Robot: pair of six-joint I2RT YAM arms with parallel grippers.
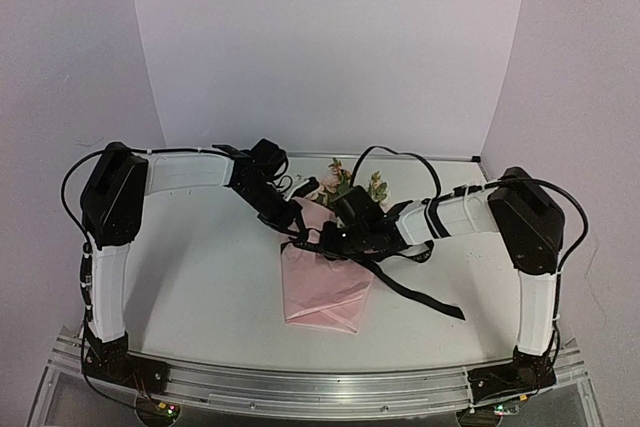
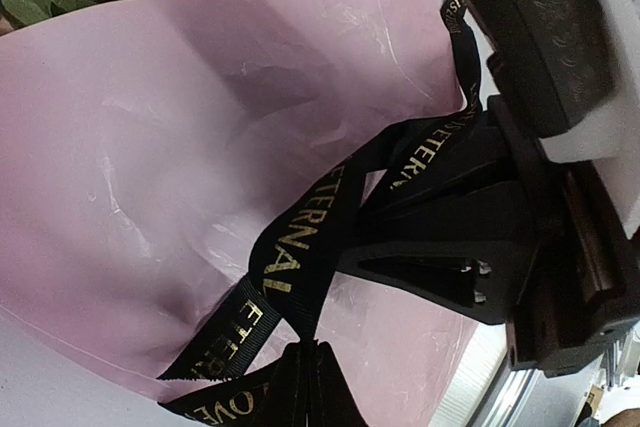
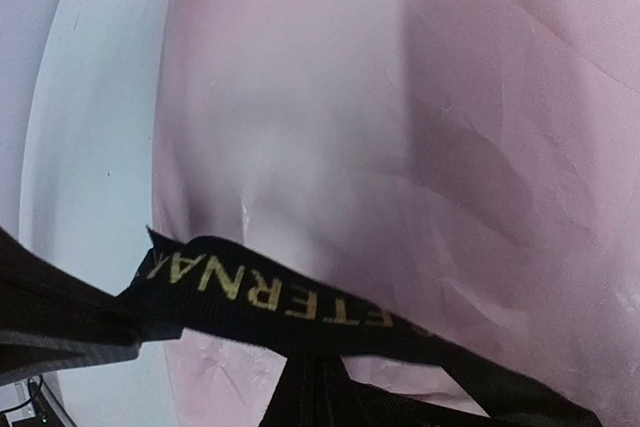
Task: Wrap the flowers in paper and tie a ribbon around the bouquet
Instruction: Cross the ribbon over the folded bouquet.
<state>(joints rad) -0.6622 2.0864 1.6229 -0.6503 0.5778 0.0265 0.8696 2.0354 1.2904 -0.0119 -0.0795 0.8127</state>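
Frankly, with left claw (image 2: 305, 392) and right claw (image 3: 320, 399) both clamped on the ribbon (image 2: 300, 257) across the paper (image 2: 150, 197) near the flowers (image 1: 345, 182), I fear uneven pulling could tear it or slip the loop.

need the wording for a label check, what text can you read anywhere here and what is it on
"ETERNAL": gold print repeated along the black ribbon, clearest in the left wrist view.
"OVE": same ribbon, bottom edge of that view, start cut off.
Overhead view: print too small to read.
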